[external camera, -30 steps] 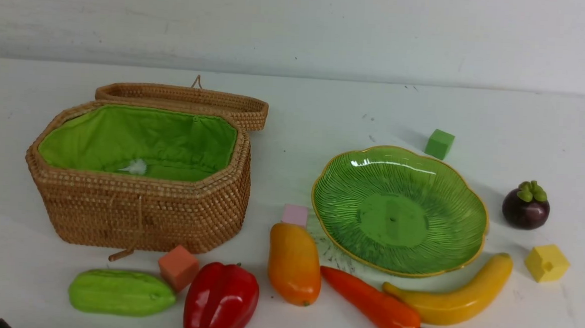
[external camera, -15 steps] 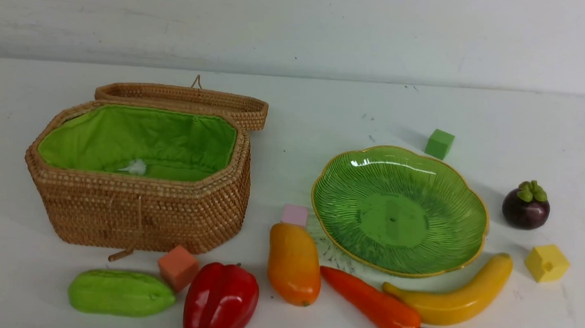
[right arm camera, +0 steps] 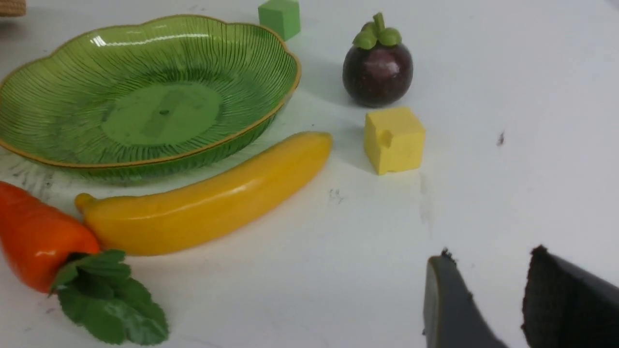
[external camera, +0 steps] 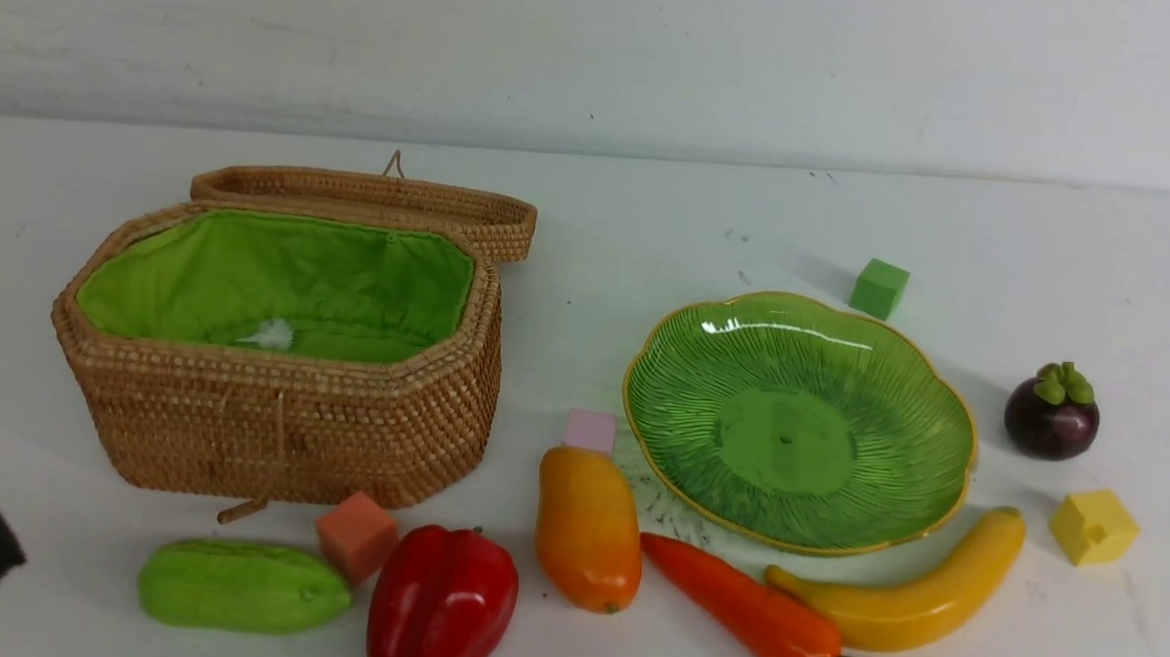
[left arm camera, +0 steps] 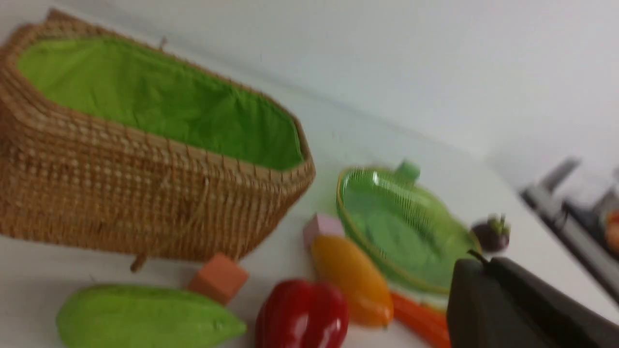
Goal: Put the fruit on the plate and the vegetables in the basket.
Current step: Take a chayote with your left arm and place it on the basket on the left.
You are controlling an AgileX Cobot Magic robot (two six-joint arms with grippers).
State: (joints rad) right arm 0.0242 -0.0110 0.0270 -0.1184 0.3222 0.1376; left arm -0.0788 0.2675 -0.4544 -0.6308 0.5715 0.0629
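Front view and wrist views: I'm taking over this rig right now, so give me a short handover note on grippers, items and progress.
Left gripper: shut, empty, left of the gourd. Right gripper: open, empty.
Basket: lid open, no vegetables inside. Plate: bare.
In front of the basket: gourd, pepper. In front of the plate: mango, carrot, banana; mangosteen to its right.
Done: nothing. Left: three fruits to plate, three vegetables to basket.
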